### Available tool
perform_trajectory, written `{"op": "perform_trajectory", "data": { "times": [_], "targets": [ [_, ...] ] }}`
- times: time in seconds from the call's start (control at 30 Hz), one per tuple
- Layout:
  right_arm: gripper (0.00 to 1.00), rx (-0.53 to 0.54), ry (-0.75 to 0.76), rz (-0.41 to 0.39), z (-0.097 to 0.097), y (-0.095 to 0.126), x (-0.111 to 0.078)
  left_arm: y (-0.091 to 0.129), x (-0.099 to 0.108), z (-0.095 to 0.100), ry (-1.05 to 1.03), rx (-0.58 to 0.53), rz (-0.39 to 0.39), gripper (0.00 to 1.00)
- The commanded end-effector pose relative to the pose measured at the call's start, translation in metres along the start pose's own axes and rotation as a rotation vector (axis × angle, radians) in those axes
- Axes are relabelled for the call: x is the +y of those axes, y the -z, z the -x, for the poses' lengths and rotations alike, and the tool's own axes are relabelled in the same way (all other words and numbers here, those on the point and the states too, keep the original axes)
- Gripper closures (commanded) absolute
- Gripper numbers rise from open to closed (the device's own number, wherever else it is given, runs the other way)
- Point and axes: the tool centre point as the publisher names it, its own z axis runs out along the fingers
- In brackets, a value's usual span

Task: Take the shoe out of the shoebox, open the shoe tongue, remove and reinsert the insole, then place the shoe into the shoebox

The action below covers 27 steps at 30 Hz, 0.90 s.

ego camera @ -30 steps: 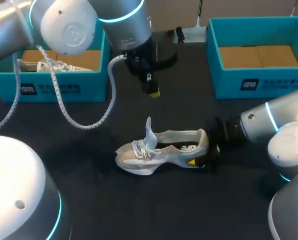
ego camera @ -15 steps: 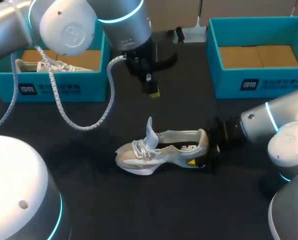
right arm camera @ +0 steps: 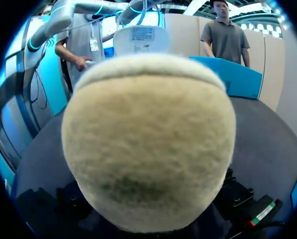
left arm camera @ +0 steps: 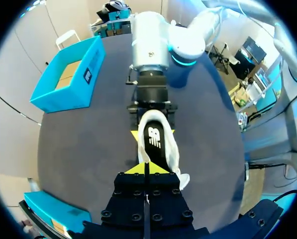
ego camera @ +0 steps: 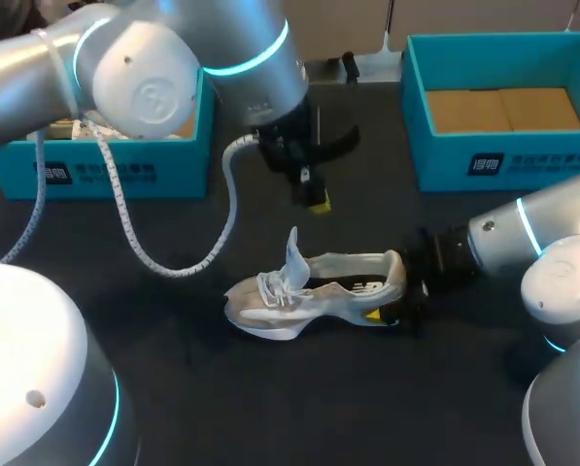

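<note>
A beige and white shoe stands upright mid-table, toe to the left, its tongue pulled up. My right gripper is shut on the heel, a yellow fingertip showing at the near side. In the right wrist view the fuzzy heel fills the space ahead. My left gripper hangs shut and empty above and behind the shoe. From the left wrist view its closed tips point down at the shoe's opening, where the dark insole lies, with the right gripper's fingertips flanking the heel.
A blue shoebox at the back left is mostly hidden by my left arm. A second blue shoebox with a cardboard floor stands at the back right, also seen as the blue box beside the right arm.
My left arm has moved right and nearer, bringing its shut gripper closer over the shoe. The shoe and right arm have stayed put.
</note>
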Motion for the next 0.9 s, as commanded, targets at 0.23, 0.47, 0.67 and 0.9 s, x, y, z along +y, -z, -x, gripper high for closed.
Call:
{"op": "perform_trajectory", "data": {
  "times": [0.23,0.47,0.67,0.9],
  "targets": [
    [1.0,-0.002,-0.001,-0.004,0.001,-0.003,-0.001,-0.029,-0.009,-0.016,0.0,0.052,-0.058,1.0],
    [1.0,-0.002,-0.001,-0.004,0.001,-0.003,-0.001,-0.031,-0.011,-0.016,-0.005,0.062,-0.054,1.0],
    [1.0,-0.002,-0.001,-0.004,0.001,-0.003,-0.001,-0.031,-0.011,-0.016,-0.005,0.062,-0.054,1.0],
    [1.0,-0.002,-0.001,-0.004,0.001,-0.003,-0.001,-0.037,-0.016,-0.019,-0.023,0.078,-0.065,1.0]
  ]
}}
